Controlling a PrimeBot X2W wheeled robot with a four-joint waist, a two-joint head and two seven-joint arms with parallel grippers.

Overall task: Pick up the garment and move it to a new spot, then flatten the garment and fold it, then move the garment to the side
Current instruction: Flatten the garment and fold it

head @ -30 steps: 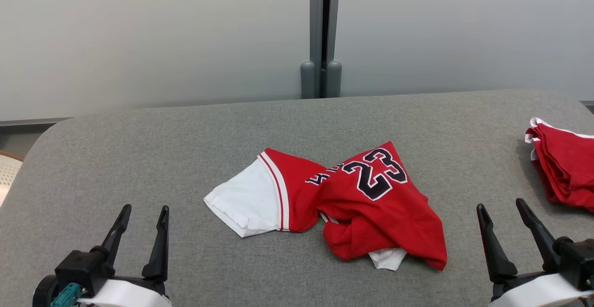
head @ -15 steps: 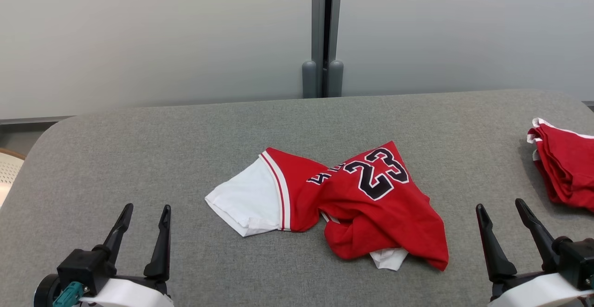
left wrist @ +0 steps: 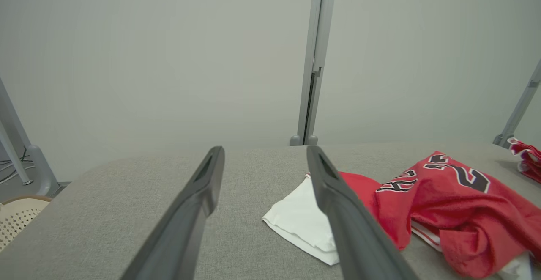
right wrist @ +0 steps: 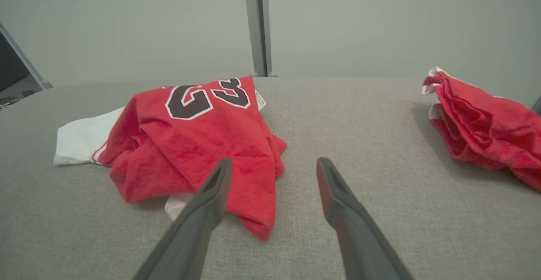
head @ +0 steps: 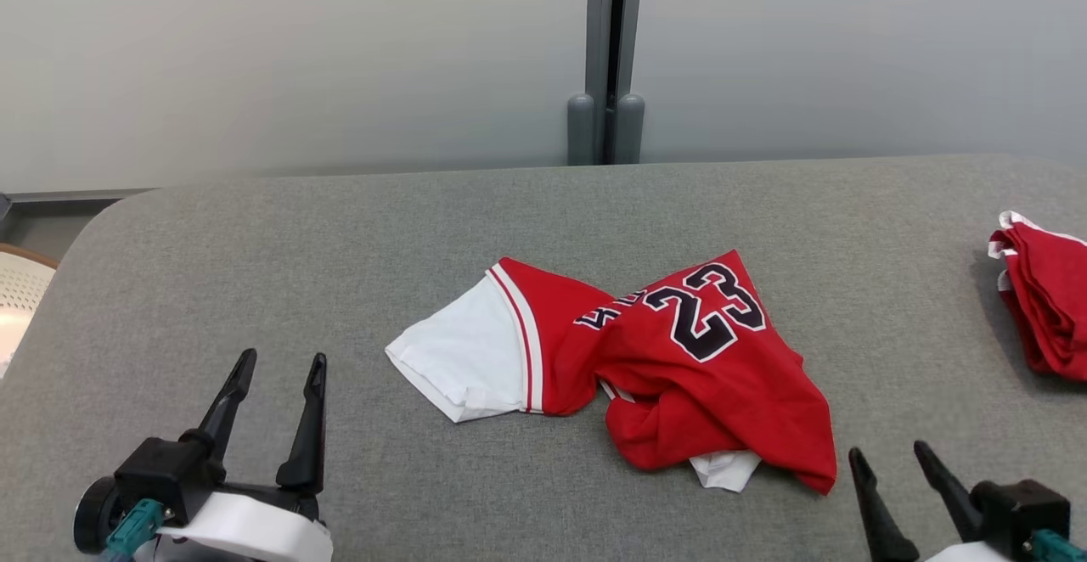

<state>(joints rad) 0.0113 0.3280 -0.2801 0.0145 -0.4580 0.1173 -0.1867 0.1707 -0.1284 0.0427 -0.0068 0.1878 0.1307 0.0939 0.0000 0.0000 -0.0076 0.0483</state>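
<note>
The garment (head: 671, 375) is a red jersey with a black "23" and a white sleeve, lying crumpled in the middle of the grey table (head: 255, 273). It appears in the left wrist view (left wrist: 444, 199) and the right wrist view (right wrist: 198, 140) too. My left gripper (head: 280, 362) stands open near the front left, well left of the white sleeve, nothing between its fingers. My right gripper (head: 892, 456) is open at the front right, just right of the jersey's near corner and apart from it. Both wrist views show the fingers spread and empty.
A second red garment (head: 1044, 290) lies bunched at the table's right edge, also in the right wrist view (right wrist: 482, 127). A pale perforated basket (head: 17, 299) sits beyond the left edge. A grey wall with a vertical post (head: 607, 53) stands behind the table.
The whole head picture has shifted, so the camera moved. My right gripper sits lower and a bit more to the left than before; the left gripper sits slightly higher. The garment lies as it did.
</note>
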